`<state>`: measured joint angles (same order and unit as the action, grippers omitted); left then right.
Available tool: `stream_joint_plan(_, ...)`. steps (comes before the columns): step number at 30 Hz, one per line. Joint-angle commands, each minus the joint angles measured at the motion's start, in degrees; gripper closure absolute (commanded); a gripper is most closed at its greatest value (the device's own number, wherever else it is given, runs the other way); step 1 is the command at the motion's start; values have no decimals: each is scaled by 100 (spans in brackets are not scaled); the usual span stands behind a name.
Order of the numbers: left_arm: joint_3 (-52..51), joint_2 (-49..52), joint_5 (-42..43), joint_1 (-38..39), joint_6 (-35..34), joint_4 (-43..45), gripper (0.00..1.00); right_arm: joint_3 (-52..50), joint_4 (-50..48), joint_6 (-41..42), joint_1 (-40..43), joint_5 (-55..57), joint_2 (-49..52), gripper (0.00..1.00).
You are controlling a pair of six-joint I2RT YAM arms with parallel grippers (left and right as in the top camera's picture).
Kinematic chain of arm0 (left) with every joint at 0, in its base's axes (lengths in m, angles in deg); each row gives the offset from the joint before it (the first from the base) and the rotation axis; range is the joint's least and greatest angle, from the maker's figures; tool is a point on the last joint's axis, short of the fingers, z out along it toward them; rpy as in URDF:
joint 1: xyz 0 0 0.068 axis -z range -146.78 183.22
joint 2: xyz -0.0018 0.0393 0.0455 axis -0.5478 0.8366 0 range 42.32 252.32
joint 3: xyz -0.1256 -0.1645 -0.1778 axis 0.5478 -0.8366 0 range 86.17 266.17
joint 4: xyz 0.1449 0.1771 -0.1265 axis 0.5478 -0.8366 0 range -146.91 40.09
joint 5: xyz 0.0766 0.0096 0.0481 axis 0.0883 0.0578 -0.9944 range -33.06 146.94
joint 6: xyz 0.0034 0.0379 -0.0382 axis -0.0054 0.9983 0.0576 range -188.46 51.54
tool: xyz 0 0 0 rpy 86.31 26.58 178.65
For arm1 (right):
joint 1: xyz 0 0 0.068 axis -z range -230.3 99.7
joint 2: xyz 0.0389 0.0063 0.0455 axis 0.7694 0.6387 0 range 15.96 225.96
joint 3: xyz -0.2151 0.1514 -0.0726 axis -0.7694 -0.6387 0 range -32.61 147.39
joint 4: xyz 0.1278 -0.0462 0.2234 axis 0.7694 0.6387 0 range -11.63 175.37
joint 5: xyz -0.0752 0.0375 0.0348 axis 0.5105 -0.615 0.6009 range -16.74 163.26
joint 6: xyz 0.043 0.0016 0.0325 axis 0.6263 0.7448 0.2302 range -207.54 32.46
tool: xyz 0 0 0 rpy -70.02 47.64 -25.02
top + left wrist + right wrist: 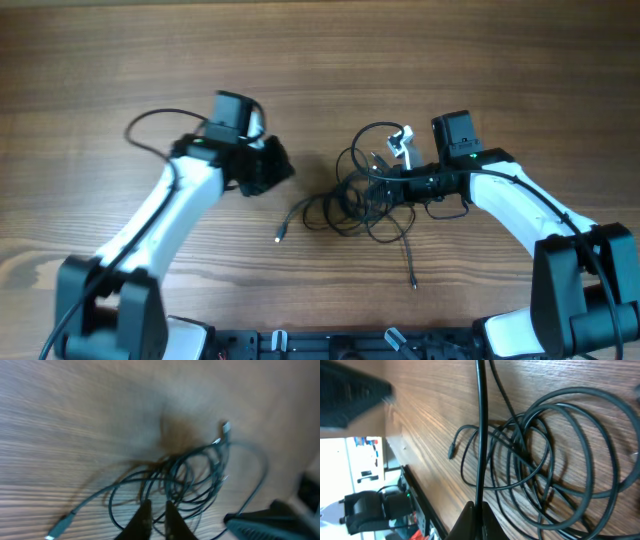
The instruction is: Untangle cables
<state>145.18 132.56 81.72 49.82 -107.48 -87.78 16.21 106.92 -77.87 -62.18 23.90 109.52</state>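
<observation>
Wood-grain table [100, 50] fills the overhead view, its brown boards running side to side. Past its edge the right wrist view shows a bright, washed-out strip of room with dark gear in it, too blurred to name.

The left arm [165, 215] comes in from the bottom-left corner and bends inward. Its left gripper [272, 166] points right toward the middle of the table, close to the cables [365, 195]. The right arm [525, 205] comes in from the bottom-right corner and reaches left, with the right gripper [398, 172] raised above the right side of the tangle.

The cables lie at the table's centre as one knot of overlapping thin black loops. Two loose ends trail out: a plug [279, 238] to the lower left and a second plug [413, 286] below.

In the right wrist view the fingers are pressed together on one strand, which runs straight and taut away from the tips across the loops. In the left wrist view the fingers stand a narrow slit apart with nothing clamped between them.

That view is smeared, so the crossings cannot be traced. A small white piece [402, 140] at the top of the tangle is too small to identify. Both arm bases are cut off by the bottom edge.
</observation>
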Motion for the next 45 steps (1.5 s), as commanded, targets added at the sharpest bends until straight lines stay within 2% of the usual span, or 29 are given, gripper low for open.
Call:
stream_joint_plan(1, 13, 553, -17, 503, 133, 149, 82, 20, -7, 817, -11, 1137, 85, 96)
stream_joint_plan(3, 13, 798, -24, 723, 133, 321, 66, 20, 22, 1029, -11, 1397, 85, 96)
stream_joint_plan(5, 13, 1049, -284, 946, 133, 522, 41, 20, 57, 1047, -11, 1471, 85, 96)
stream_joint_plan(7, 13, 1196, -518, 1082, 133, 654, 31, 20, 90, 1047, -11, 1493, 85, 96)
stream_joint_plan(8, 13, 1281, -557, 1156, 133, 774, 30, 20, 118, 1040, -11, 1515, 85, 96)
stream_joint_plan(17, 13, 1458, -544, 1825, 131, 1556, 39, 20, 201, 1045, -11, 1537, 85, 96)
stream_joint_plan(19, 15, 1458, -741, 1893, 136, 1696, 49, 20, 295, 1126, -11, 1705, 85, 96)
stream_joint_plan(21, 15, 1456, -796, 1864, 144, 1794, 53, 20, 455, 1329, -11, 2098, 85, 96)
stream_joint_plan(23, 15, 1451, -791, 1786, 155, 1910, 53, 20, 664, 1567, -11, 2649, 85, 96)
stream_joint_plan(25, 15, 1451, -793, 1700, 153, 2041, 47, 20, 874, 1790, -11, 3047, 85, 96)
stream_joint_plan(30, 15, 1458, -828, 1770, 155, 2382, 42, 20, 881, 1770, -11, 2999, 85, 96)
stream_joint_plan(37, 15, 1458, -1182, 1899, 157, 2398, 47, 20, 881, 1749, -11, 2986, 85, 96)
stream_joint_plan(40, 15, 1467, -1200, 1923, 474, 2452, 52, 20, 885, 1749, -11, 2986, 85, 96)
stream_joint_plan(45, 15, 1537, -1233, 2065, 1038, 2562, 52, 20, 885, 1753, -11, 2983, 85, 96)
